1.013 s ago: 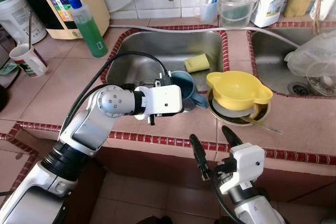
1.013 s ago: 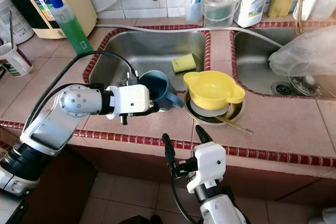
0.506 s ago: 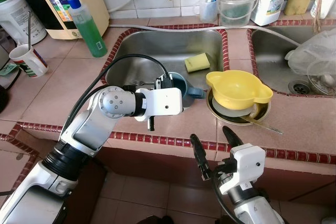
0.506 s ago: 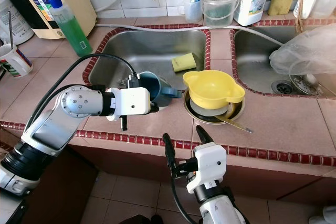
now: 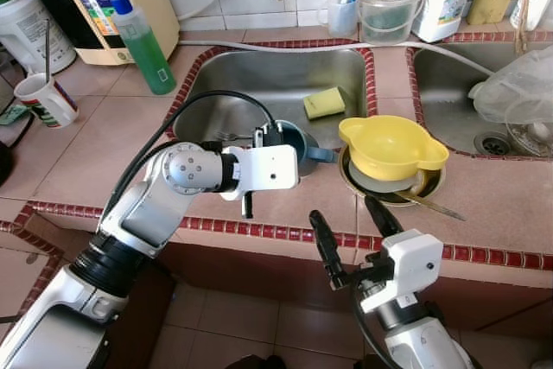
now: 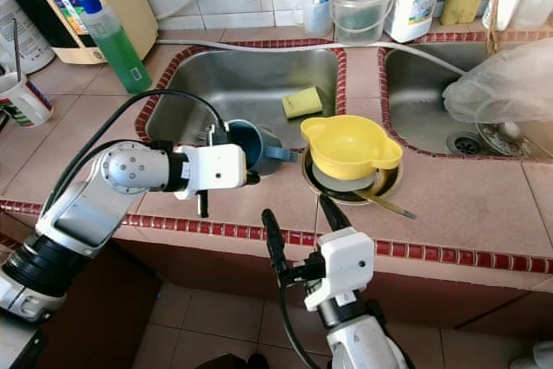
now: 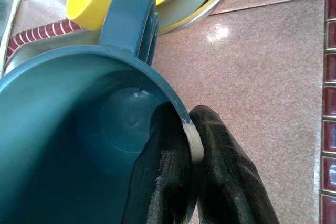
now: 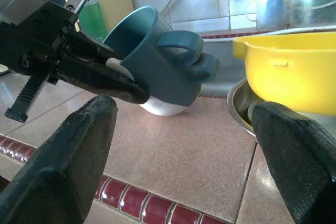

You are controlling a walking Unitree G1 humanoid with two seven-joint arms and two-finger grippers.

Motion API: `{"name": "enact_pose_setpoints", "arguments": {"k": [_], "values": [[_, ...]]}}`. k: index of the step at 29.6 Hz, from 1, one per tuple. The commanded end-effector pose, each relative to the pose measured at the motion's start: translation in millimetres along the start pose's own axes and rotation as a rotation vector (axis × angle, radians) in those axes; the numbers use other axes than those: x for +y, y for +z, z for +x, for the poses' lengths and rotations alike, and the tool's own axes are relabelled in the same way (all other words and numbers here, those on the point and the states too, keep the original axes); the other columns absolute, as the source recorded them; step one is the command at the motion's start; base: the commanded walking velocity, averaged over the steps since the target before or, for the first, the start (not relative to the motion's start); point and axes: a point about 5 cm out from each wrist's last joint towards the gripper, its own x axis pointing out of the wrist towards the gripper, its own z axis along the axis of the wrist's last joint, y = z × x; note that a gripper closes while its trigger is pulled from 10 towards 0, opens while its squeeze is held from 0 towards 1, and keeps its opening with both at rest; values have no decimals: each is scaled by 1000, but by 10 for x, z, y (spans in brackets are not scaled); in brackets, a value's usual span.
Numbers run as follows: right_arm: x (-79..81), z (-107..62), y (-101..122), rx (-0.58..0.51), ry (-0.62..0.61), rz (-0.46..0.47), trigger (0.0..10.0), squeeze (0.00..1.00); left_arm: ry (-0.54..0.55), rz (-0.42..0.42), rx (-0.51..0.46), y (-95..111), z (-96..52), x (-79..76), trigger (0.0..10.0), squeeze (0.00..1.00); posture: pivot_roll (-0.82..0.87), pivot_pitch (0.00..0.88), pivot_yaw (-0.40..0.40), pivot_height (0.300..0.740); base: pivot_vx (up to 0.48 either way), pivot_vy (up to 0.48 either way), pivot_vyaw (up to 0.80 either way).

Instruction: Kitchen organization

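On a tiled counter (image 5: 95, 140) edged in dark red, beside a steel sink (image 5: 285, 79), a teal mug (image 6: 248, 145) is held tilted by the left pincer (image 7: 197, 145), whose fingers are pinched together on the rim, one inside the mug and one outside. The mug is seen at the sink's front edge, its base low over the counter and its handle (image 8: 191, 59) turned toward a yellow bowl (image 5: 393, 146) stacked in a metal dish (image 5: 359, 181) just beside it. The right pincer (image 5: 350, 226) is held spread wide and empty, low at the counter's front edge, facing the mug.

The thin rim grip is judged the main risk: the mug could be swung or slipped by its own weight and dropped onto the tile or into the sink. A knock between handle and bowl is also thought possible, the two being close. Open room is offered by the bare counter in front of the mug and to its left; movement is hemmed by the stacked dishes to the right, with a yellow sponge (image 5: 324, 103) lying in the sink behind.
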Motion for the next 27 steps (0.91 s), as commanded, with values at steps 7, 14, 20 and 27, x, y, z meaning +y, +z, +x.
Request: {"name": "enact_pose_setpoints", "arguments": {"k": [7,14,20,27], "values": [[-34,60,34,-22,-10,2,10000,0,181,-70,36,-71,-145,227,5529,0,-181,124,145,711,0,0,0],[-111,140,51,-37,-3,-14,10000,0,386,-287,-1,-92,-165,195,10000,0,-151,104,99,711,0,0,0],[-181,253,84,-61,10,-31,10000,0,619,-584,-189,-55,-196,150,10000,0,-112,96,71,711,0,0,0],[-151,344,105,-101,-14,-18,10000,0,791,-811,-305,-135,-270,9,10000,0,-39,82,94,711,0,0,0]]}}
